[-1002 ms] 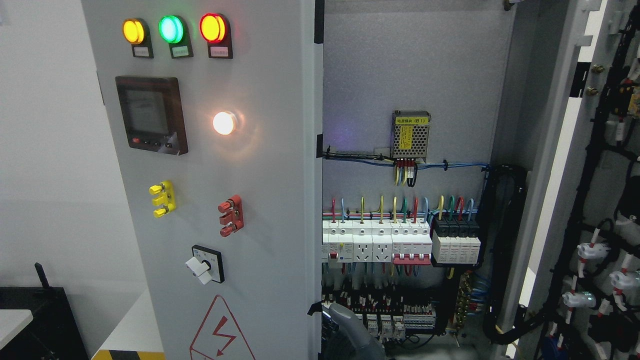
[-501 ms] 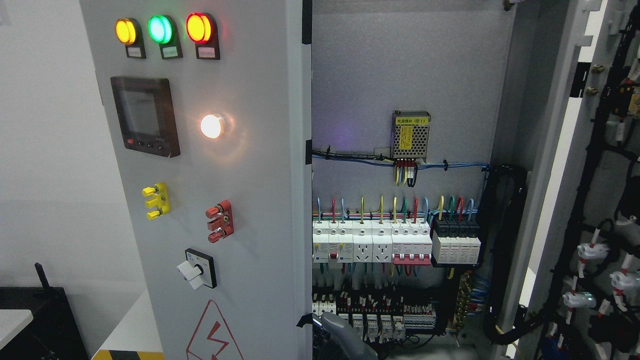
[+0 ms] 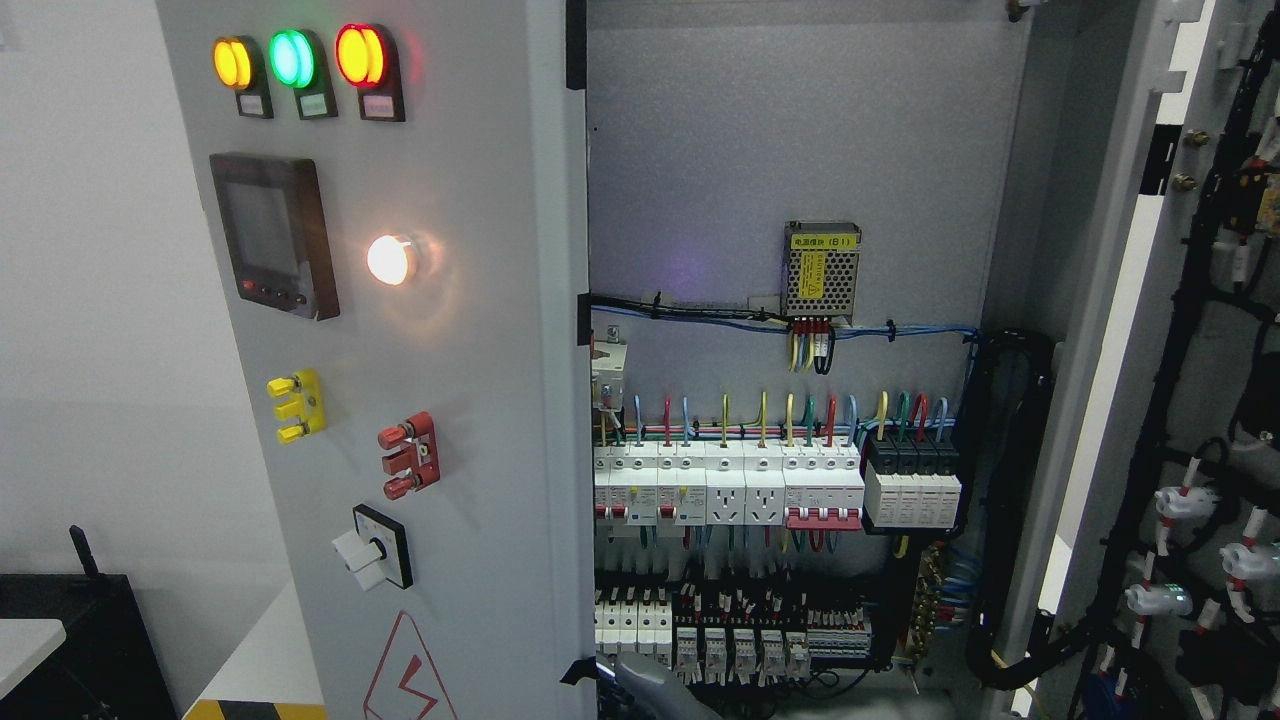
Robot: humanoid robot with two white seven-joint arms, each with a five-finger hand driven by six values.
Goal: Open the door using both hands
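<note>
The grey left door (image 3: pixel 470 330) of the electrical cabinet stands partly swung out to the left, and its edge (image 3: pixel 560 400) faces me. It carries four lit lamps (image 3: pixel 290 58), a dark meter (image 3: pixel 270 235) and a rotary switch (image 3: pixel 372 547). A grey rounded part of a robot hand or arm (image 3: pixel 650 688) shows at the bottom edge, right behind the door's lower edge. It belongs to my right hand. The right door (image 3: pixel 1200 400) stands wide open at the far right, with its wired inner side showing.
Inside the cabinet, a row of white breakers (image 3: pixel 740 490) and a small power supply (image 3: pixel 822 268) sit on the grey back panel (image 3: pixel 750 150). A black cable bundle (image 3: pixel 1010 500) runs down the right side. A black box (image 3: pixel 80 640) and a white tabletop (image 3: pixel 25 640) stand at the lower left.
The left door has swung further to the left, uncovering more breakers. The grey hand part at the bottom has moved left and lower with the door's edge.
</note>
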